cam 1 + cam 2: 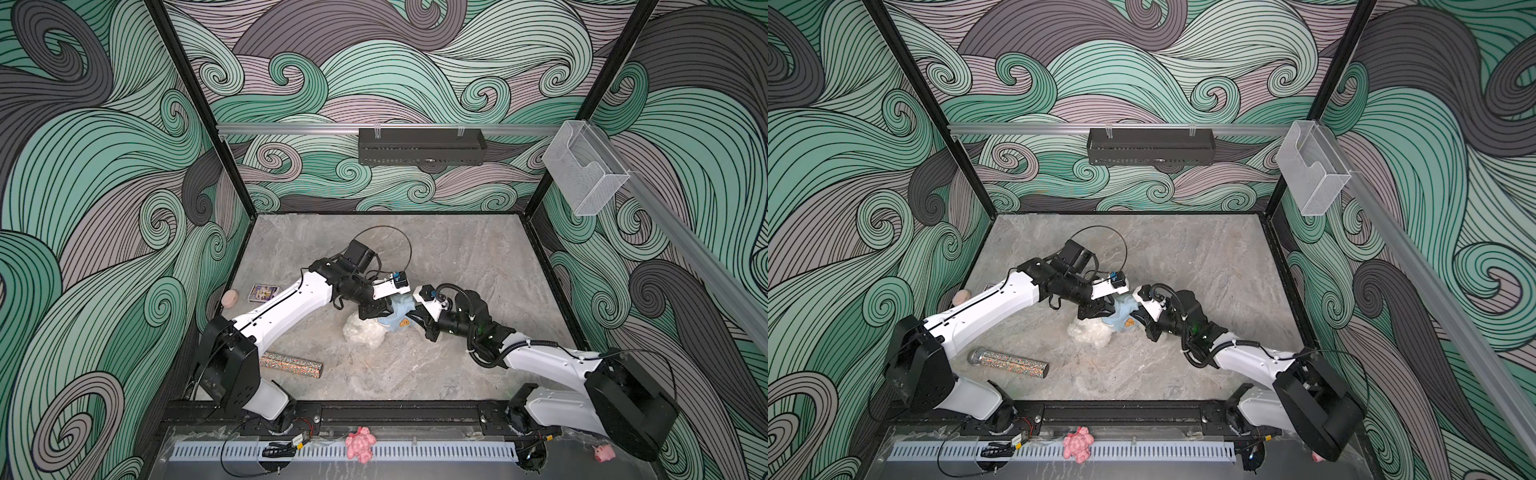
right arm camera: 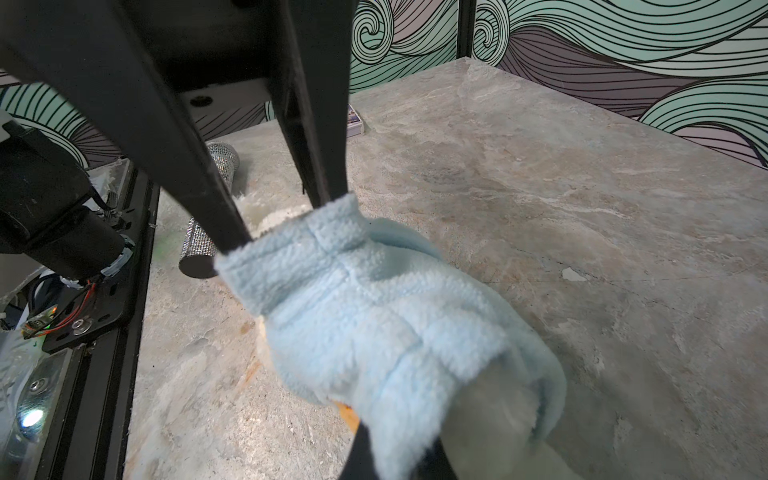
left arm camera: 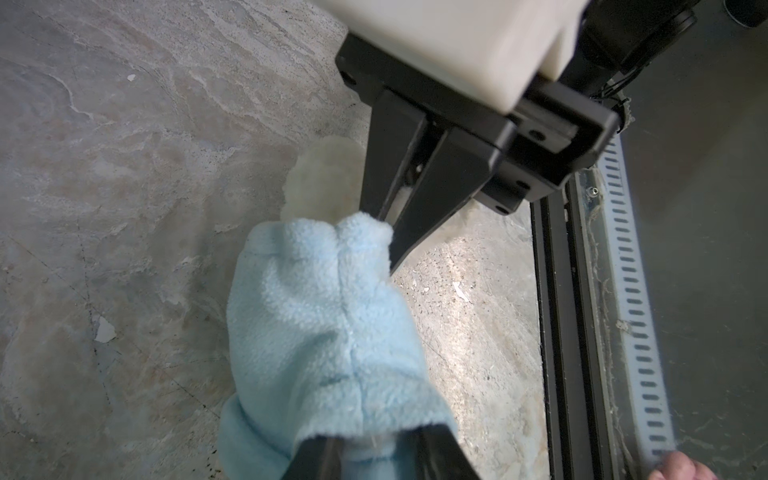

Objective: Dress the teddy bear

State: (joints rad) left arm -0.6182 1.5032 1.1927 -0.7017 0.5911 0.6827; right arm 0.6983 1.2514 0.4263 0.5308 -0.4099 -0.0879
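The teddy bear [image 1: 363, 332] [image 1: 1090, 334] is a fluffy white plush lying mid-table, partly under both grippers. A light blue fleece garment [image 1: 397, 313] [image 1: 1123, 313] with a small orange patch is held above it, stretched between the two grippers. My left gripper [image 3: 378, 457] [image 2: 286, 224] is open, its two fingers spread inside the garment's [image 3: 328, 316] hemmed opening. My right gripper [image 2: 399, 457] is shut on the garment's [image 2: 374, 316] other end. White fur of the teddy bear [image 3: 324, 178] [image 2: 266, 214] shows behind the cloth in both wrist views.
A glittery cylinder [image 1: 291, 365] [image 1: 1009, 361] lies front left. A card box [image 1: 264, 292] and a peach round toy [image 1: 229, 298] sit by the left wall. On the front ledge are a pink lumpy toy [image 1: 360, 444] and a tiny pink pig [image 1: 603, 452].
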